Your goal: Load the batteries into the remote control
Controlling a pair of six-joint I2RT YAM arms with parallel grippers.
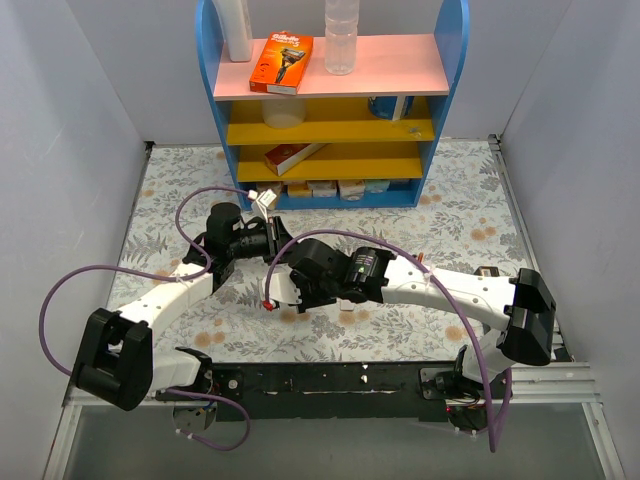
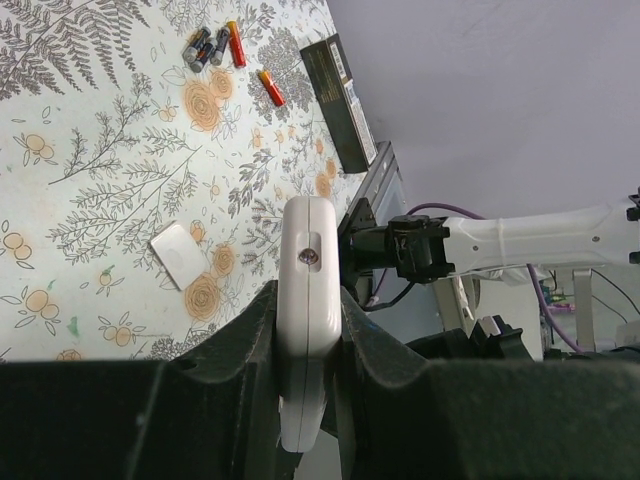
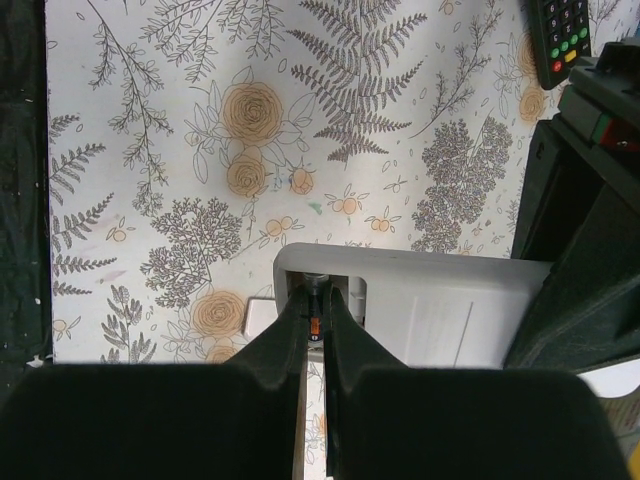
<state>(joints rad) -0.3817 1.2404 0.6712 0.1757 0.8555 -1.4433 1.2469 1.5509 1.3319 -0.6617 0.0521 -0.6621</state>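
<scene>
In the clamp of the left gripper [image 2: 308, 305] we find the remote control [image 2: 308, 262], held on edge. The right gripper [image 3: 315, 300], pinched onto one battery [image 3: 314, 326], meets the remote's back near one end, crosswise to its long axis. Spare batteries [image 2: 212, 45] lie well beyond the remote.

Remote control [image 2: 305, 250]: white-grey, held off the table edge-on in left gripper [image 2: 308, 297]. One battery [image 3: 313, 326], red-ringed, is pinched in right gripper [image 3: 315, 300] at remote's open battery compartment, near its 9 o'clock end. Loose batteries [image 2: 212, 46] lie flat approx. 11 o'clock from remote, w/ one slightly apart.
</scene>
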